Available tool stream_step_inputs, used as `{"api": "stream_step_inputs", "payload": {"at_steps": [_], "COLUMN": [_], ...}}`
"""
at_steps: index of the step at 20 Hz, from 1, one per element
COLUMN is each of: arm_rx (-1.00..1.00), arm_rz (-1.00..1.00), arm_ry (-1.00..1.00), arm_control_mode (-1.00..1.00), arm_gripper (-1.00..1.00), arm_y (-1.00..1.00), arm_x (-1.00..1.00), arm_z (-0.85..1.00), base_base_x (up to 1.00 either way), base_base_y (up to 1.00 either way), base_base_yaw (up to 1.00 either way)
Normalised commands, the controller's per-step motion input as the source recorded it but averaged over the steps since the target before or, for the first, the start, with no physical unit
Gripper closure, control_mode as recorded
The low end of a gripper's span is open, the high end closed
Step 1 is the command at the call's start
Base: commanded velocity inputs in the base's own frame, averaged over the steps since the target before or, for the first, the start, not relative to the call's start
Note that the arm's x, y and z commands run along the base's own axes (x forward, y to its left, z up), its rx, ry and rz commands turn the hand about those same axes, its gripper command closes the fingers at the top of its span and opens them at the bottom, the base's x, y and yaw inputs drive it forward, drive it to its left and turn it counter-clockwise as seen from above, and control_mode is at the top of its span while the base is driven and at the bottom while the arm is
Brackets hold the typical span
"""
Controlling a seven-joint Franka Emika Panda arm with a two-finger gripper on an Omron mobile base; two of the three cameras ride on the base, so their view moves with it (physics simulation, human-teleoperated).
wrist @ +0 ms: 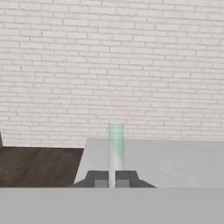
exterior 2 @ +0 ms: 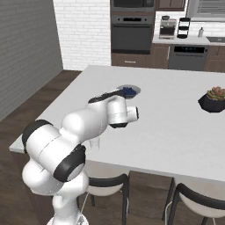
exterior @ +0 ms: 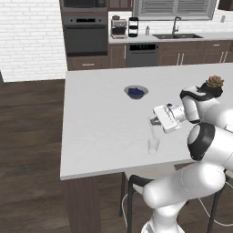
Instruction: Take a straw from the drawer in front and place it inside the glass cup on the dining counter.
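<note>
Over the dining counter [exterior: 100, 136], near its front edge, I have the arm stretched out level with the gripper [exterior: 153, 121] pointing left in the left base view. Hand view: the two finger tips [wrist: 101, 182] sit pressed close on the straw [wrist: 115, 148], which rises from between them, pale grey-green, set against the white brick wall [wrist: 109, 65] and the counter's far edge.

Left base view: the glass cup [exterior: 154, 145] stands upright on the white top, just below the gripper and near the front edge. A faint thin line runs from the gripper down toward the cup; I cannot tell whether the straw's end is inside the rim.

The grey bowl [exterior: 136, 92] with blue contents sits farther back mid-counter. The potted plant [exterior: 214, 84] sits at the right side.
</note>
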Motion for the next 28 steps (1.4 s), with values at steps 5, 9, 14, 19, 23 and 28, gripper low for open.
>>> {"api": "stream_step_inputs", "payload": {"at_steps": [5,9,14,19,23,28], "arm_rx": [0.0,0.0,0.0,0.0,0.0,0.0], "arm_rz": [0.0,0.0,0.0,0.0,0.0,0.0], "arm_ry": [-0.06,-0.09,-0.11,-0.15,-0.08,0.0], "arm_control_mode": [-1.0,-1.0,-1.0,-1.0,-1.0,-1.0], "arm_gripper": [1.0,1.0,1.0,1.0,1.0,1.0], "arm_y": [0.0,0.0,0.0,0.04,0.1,0.05], "arm_x": [0.17,0.18,0.09,-0.32,-0.36,-0.08], "arm_z": [-0.14,-0.1,-0.11,-0.11,-0.04,0.0], "base_base_x": [0.0,0.0,0.0,0.0,0.0,0.0], "base_base_y": [0.0,0.0,0.0,0.0,0.0,0.0], "base_base_yaw": [0.0,0.0,0.0,0.0,0.0,0.0]}}
